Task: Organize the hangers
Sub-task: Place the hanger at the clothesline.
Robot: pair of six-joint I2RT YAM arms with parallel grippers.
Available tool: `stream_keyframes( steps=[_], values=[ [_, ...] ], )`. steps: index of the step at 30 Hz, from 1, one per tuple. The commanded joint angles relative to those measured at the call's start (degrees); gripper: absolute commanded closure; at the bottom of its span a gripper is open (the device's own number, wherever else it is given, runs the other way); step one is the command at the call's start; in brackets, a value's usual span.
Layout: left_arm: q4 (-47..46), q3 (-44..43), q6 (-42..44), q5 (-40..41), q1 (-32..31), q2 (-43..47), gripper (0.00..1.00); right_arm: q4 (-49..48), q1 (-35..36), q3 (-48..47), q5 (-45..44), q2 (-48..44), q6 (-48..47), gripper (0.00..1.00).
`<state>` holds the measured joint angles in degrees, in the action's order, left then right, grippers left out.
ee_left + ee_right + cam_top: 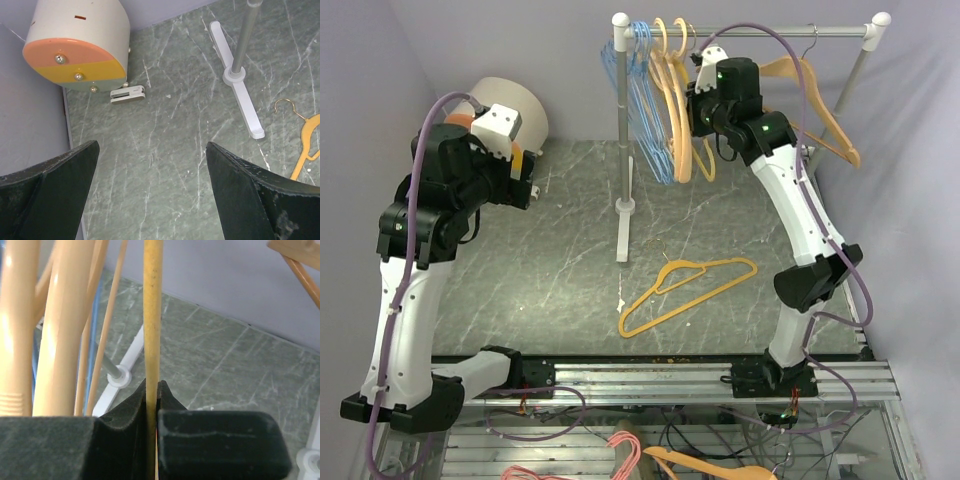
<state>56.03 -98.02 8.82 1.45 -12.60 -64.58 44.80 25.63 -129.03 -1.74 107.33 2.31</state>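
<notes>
Aloft, right fingers (220, 440) clamp a thin orange hanger bar (152, 315); left fingers (60, 190) gape

Seen from above, the right arm (790, 190) reaches up to the rail (770, 32) at the far side. Its wrist sits in among the orange hangers (675, 110), which hang just right of the blue wire hangers (638, 100). A tan hanger (820, 100) hangs further right on the same rail. One loose orange hanger (685, 290) lies flat on the grey surface (550, 280), near the rack foot (623, 240). The left arm (410, 250) is raised at the left, beside a white drum (515, 110).

From the left wrist, the left fingers stand spread wide with nothing between them, above bare surface. The drum lies far left, the rack foot to the right, and the loose hanger's hook shows at the right edge.

From the right wrist, the right fingers are pressed tight together on the thin orange hanger bar, which runs upright between their dark pads. Thicker orange hangers hang just left of it, with blue wire showing among them.
</notes>
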Motion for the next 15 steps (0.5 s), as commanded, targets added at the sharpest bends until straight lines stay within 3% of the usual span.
stream_keyframes(
  steps=[1,9,13,14,15],
  values=[
    [-0.15,0.19,0.72,-3.12,1.16,-0.36,0.0,1.02,2.23,-3.14,4.65,3.32,-0.84,1.0],
    [0.69,0.64,2.03,-5.91,1.53,-0.64,0.0,0.12,4.69,-5.74,5.95,4.36,-0.81,1.0],
    [2.44,1.09,4.45,-6.99,1.53,-1.34,0.0,-2.19,4.68,-1.71,0.11,0.44,-0.94,0.33],
    [2.98,1.04,5.17,-7.14,1.53,-1.53,0.0,-3.53,4.69,0.6,-0.96,-1.52,-0.83,0.07],
    [3.87,0.95,6.27,-7.92,1.36,-1.85,0.0,-4.81,4.69,2.7,-1.76,-3.51,-0.77,0.01]
  ],
)
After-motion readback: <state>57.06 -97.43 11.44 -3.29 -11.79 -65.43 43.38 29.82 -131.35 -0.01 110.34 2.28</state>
